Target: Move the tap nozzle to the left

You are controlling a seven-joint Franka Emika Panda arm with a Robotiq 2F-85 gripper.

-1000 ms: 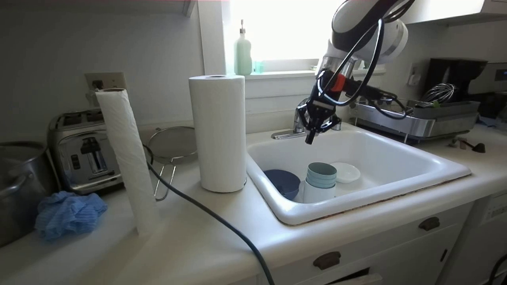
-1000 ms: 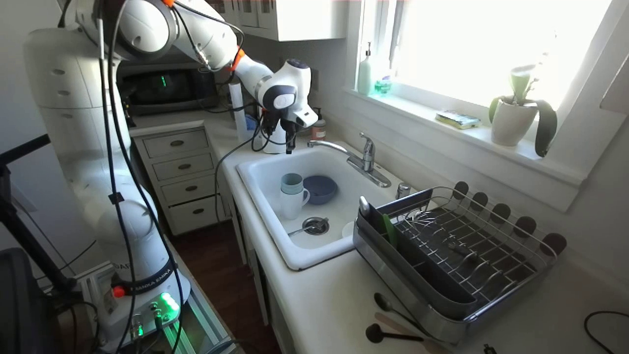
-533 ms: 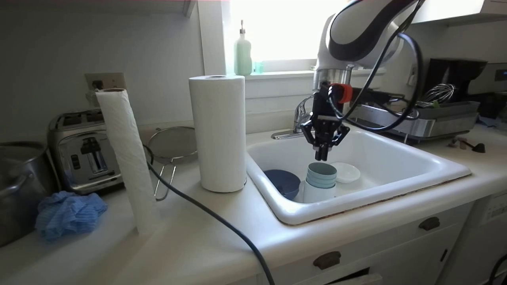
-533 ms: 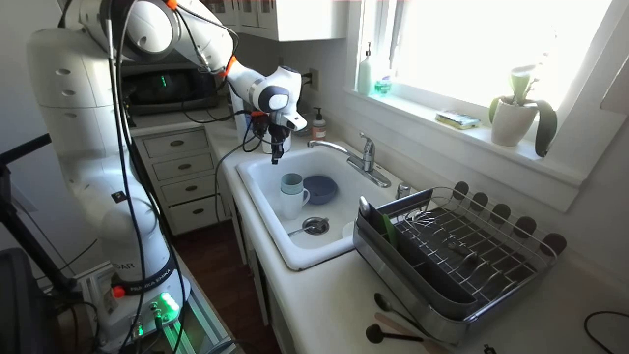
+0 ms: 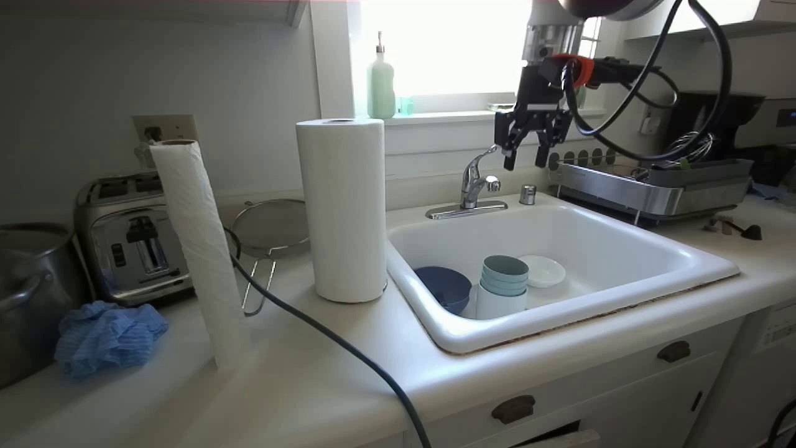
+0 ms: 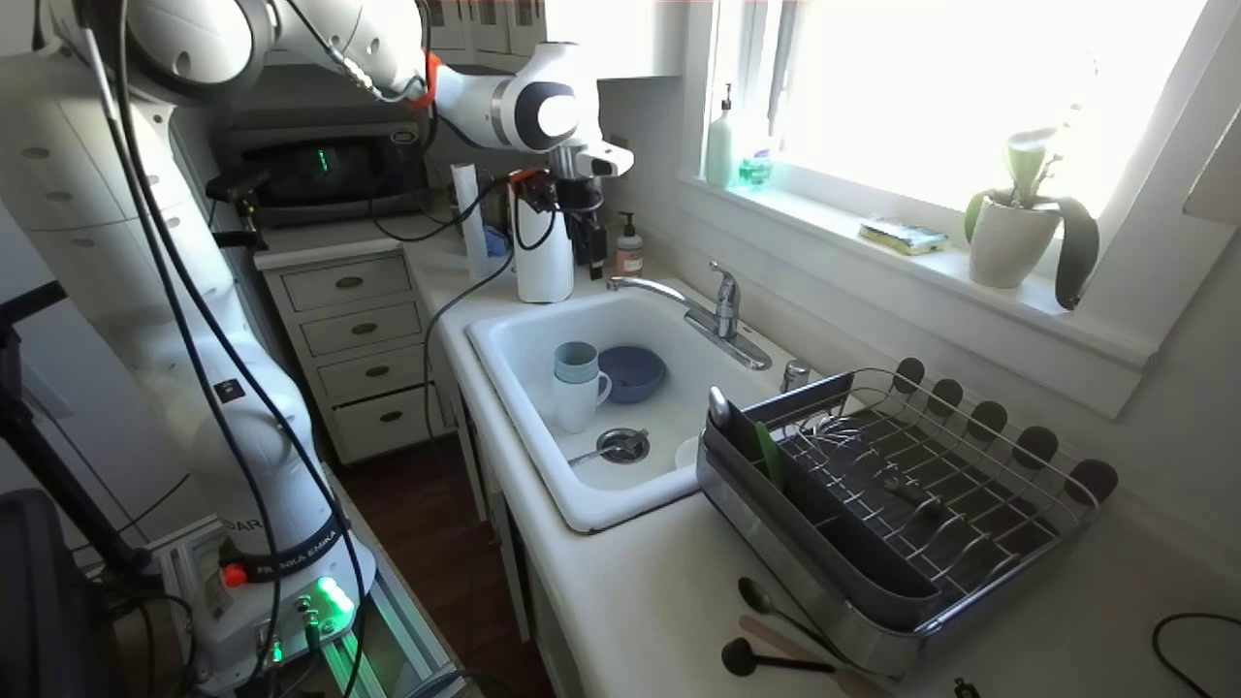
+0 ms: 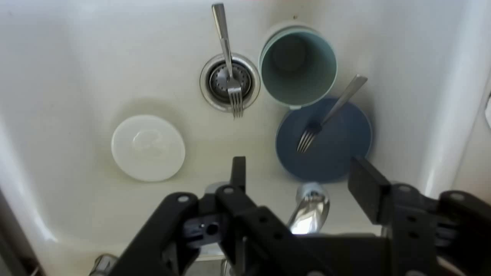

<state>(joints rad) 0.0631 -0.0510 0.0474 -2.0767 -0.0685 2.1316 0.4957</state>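
Gripper (image 5: 526, 159) up over the sink (image 5: 591, 306) near the back, pointing down with both fingers (image 7: 366, 188) wide apart. Got the tap nozzle (image 5: 475, 186) sitting on the sink's back ledge, all shiny chrome, with the spout (image 6: 652, 284) out over the sink. Can see the spout's tip between the fingers in the wrist view, but clear of them in both exterior views; tough to judge exactly how far below from these angles. As for the rest: teal cups (image 5: 504, 287) stacked atop a white mug (image 6: 575, 405), just beside a blue bowl (image 7: 341, 149) with a fork (image 7: 331, 114) in it, handle poking past the rim. Plus another fork (image 7: 228, 59) lying across the drain (image 7: 220, 84), near a white dish (image 7: 148, 149). Also a fat paper towel roll (image 5: 343, 211) upright on the counter (image 5: 280, 398), across the sink from a dish rack (image 6: 790, 553).
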